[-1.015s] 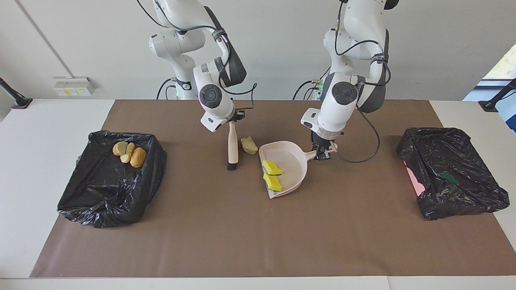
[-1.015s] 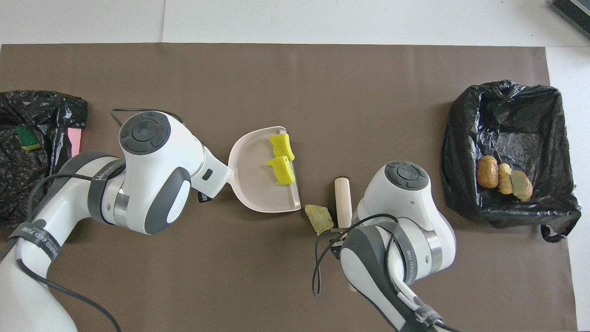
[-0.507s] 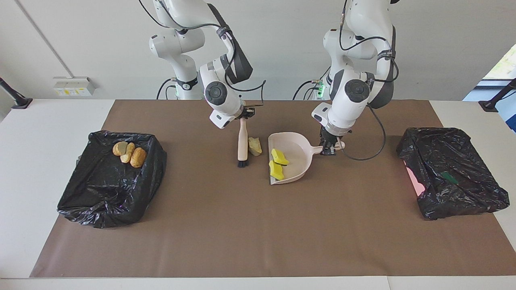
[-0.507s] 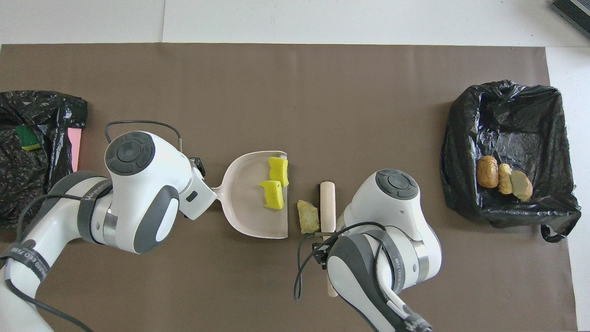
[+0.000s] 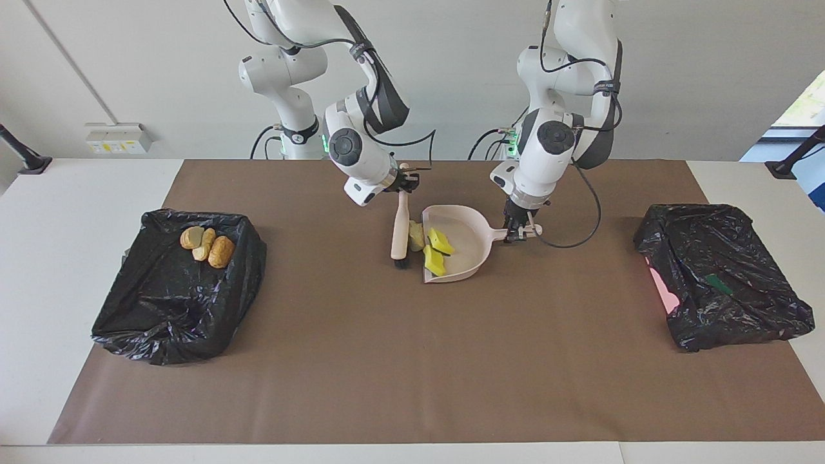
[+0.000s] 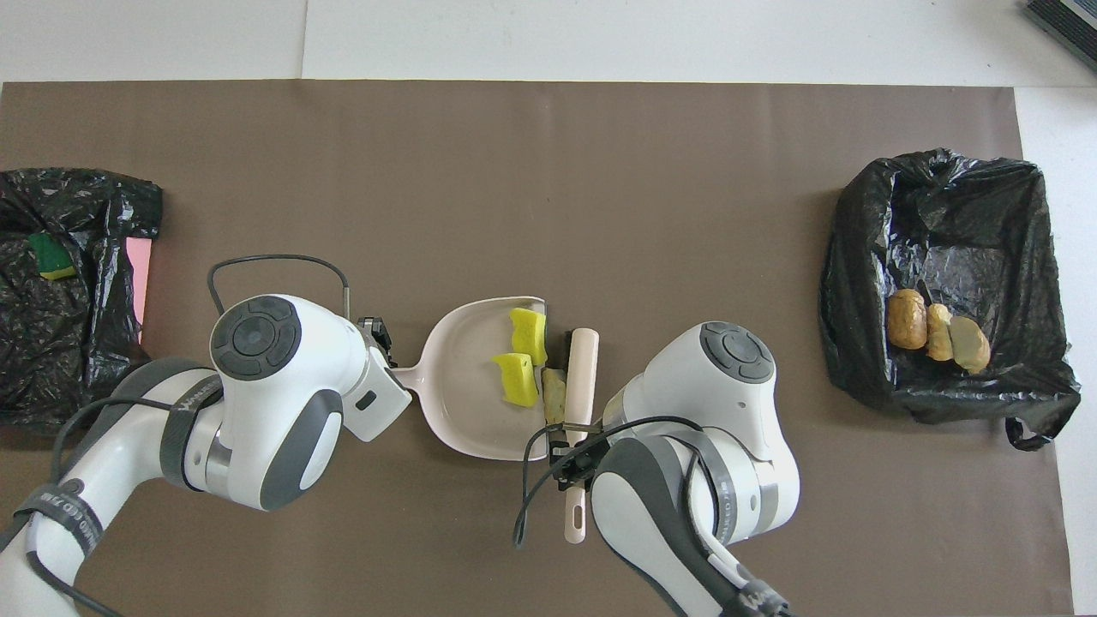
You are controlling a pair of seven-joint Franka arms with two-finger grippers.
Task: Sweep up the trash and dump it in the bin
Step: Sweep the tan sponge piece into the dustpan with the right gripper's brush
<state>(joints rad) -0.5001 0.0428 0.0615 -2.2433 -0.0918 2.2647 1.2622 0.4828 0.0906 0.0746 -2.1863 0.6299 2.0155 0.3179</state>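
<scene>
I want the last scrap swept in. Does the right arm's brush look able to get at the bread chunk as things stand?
Probably yes. The right gripper holds the brush right beside the bread chunk, which sits at the dustpan's open edge with nothing between. The left gripper holds the dustpan's handle.

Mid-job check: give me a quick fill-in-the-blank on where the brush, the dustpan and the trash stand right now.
1. The left gripper holds the dustpan by its ____.
2. ____ yellow sponges lie in the dustpan.
3. The right gripper holds the ____, pressing the beige chunk against the dustpan's open edge.
4. Three pastries lie in the bin toward the ____ arm's end.

Missing words: handle; Two; brush; right
</scene>
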